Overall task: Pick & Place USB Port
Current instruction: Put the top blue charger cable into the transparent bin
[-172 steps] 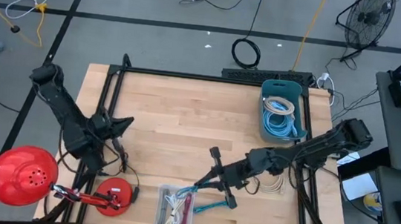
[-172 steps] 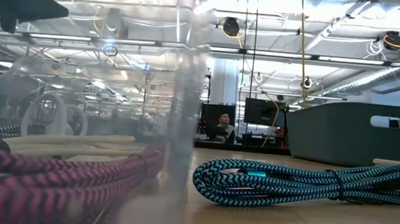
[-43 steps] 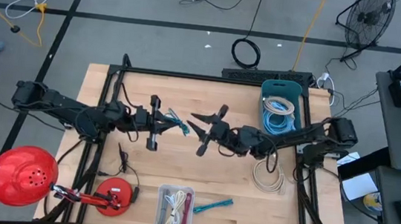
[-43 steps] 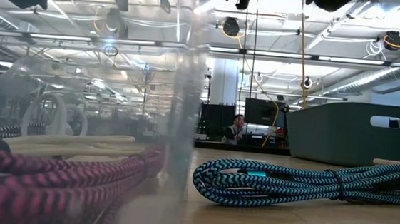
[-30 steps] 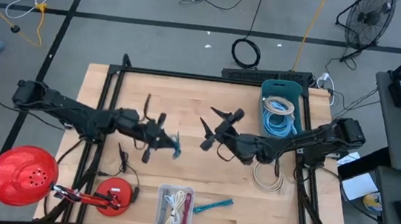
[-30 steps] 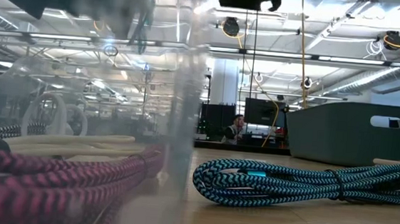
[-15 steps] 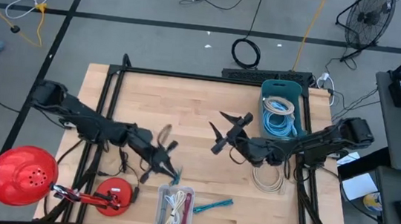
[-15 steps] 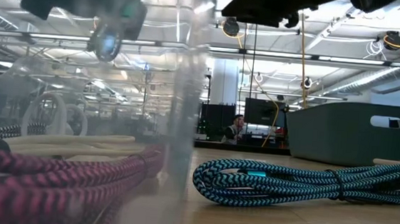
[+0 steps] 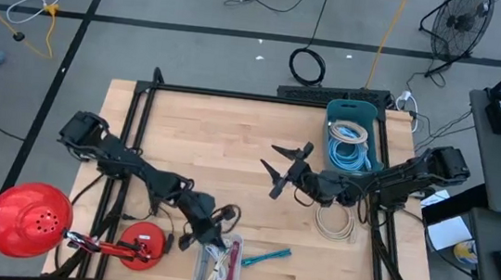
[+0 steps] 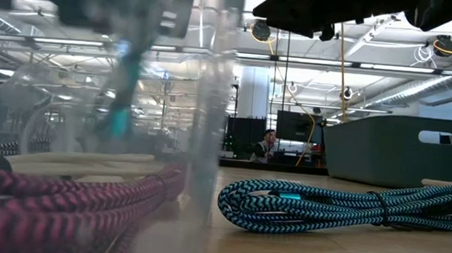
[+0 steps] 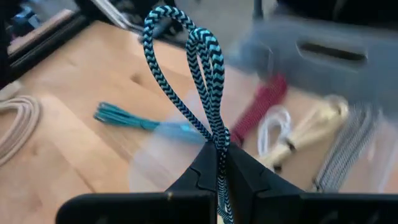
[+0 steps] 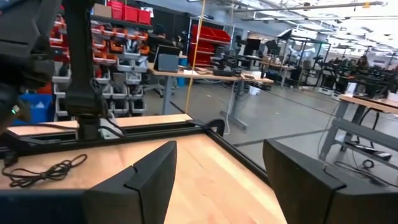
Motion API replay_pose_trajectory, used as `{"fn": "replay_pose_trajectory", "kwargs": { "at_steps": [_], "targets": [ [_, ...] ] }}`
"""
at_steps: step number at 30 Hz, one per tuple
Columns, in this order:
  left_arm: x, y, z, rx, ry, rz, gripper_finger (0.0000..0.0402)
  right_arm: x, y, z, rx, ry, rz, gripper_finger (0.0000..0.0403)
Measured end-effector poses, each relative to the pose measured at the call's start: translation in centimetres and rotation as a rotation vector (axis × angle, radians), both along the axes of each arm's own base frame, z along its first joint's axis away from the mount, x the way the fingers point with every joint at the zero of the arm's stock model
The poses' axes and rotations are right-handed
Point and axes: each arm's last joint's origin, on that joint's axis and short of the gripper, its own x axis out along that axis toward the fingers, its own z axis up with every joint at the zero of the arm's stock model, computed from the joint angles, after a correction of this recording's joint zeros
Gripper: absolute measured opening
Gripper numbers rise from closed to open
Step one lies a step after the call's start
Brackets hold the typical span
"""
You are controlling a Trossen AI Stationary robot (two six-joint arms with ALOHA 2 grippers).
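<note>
Cable placement centres on the clear tray [image 9: 219,265] at the table's front edge, already holding pink and cream cords. Beside the tray's far left corner, the left gripper [image 9: 214,233] pinches a looped teal-black USB cable [image 11: 198,74] above it. The right gripper [image 9: 282,168] waits well beyond the tray, fingers spread, empty. Released off-centre, the springy loop could drape over the tray's wall.

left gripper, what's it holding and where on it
The left gripper pinches a teal-and-black braided cable near the base of its folded loop.
</note>
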Motion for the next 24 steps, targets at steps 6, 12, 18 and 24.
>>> {"fn": "replay_pose_trajectory", "kwargs": {
  "at_steps": [6,12,18,24],
  "targets": [
    [-1.1,-1.6,-0.5,0.251,-0.094,-0.109,0.0012,0.0,-0.2,-0.1,0.001,0.001,-0.006,0.0226],
    [-1.3,-2.8,0.8,0.301,-0.011,-0.226,0.0008,0.0,-0.7,-0.2,0.003,0.002,-0.021,0.0226],
    [-1.2,-4.4,2.2,0.287,0.014,-0.24,0.0008,0.1,-1.2,-0.2,0.03,-0.014,-0.039,0.0226],
    [-1.5,-5.1,2.4,0.281,0.01,-0.256,0.0008,0.2,-1.1,-0.4,0.038,-0.002,0.035,0.0226]
  ]
}}
